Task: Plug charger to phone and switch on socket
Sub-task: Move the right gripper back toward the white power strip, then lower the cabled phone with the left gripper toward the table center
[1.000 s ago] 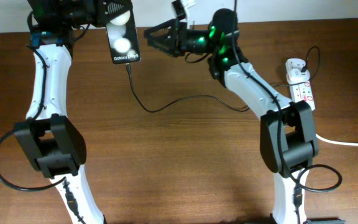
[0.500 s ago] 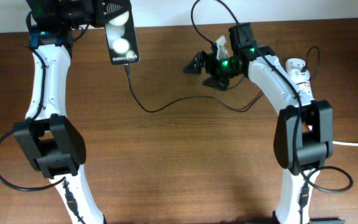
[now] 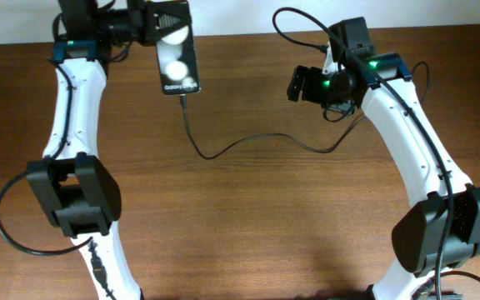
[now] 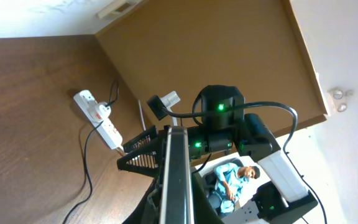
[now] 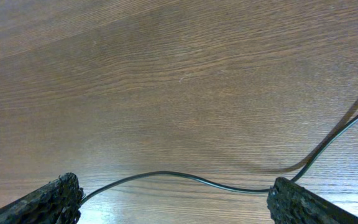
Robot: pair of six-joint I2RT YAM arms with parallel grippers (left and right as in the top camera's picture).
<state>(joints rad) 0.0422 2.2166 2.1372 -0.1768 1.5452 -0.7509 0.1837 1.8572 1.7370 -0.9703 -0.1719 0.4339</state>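
My left gripper (image 3: 144, 21) is shut on the black phone (image 3: 177, 52) and holds it above the table's far left; the phone shows edge-on in the left wrist view (image 4: 176, 174). The charger's thin black cable (image 3: 248, 142) meets the phone's lower end and trails across the table. My right gripper (image 3: 302, 85) is open and empty, hovering over the cable (image 5: 166, 175), which runs between its fingers (image 5: 179, 202) on the wood. The white socket (image 4: 101, 117) with the white adapter on it shows only in the left wrist view; my right arm hides it in the overhead view.
The brown wooden table (image 3: 248, 225) fills the scene. A black cable loop (image 3: 294, 21) rises from the right arm near the far edge. The table's far edge and a wall lie behind the phone.
My right gripper has swung right, away from the phone, and lowered over the cable. My left gripper has shifted the phone slightly right. The cable stays at the phone's end.
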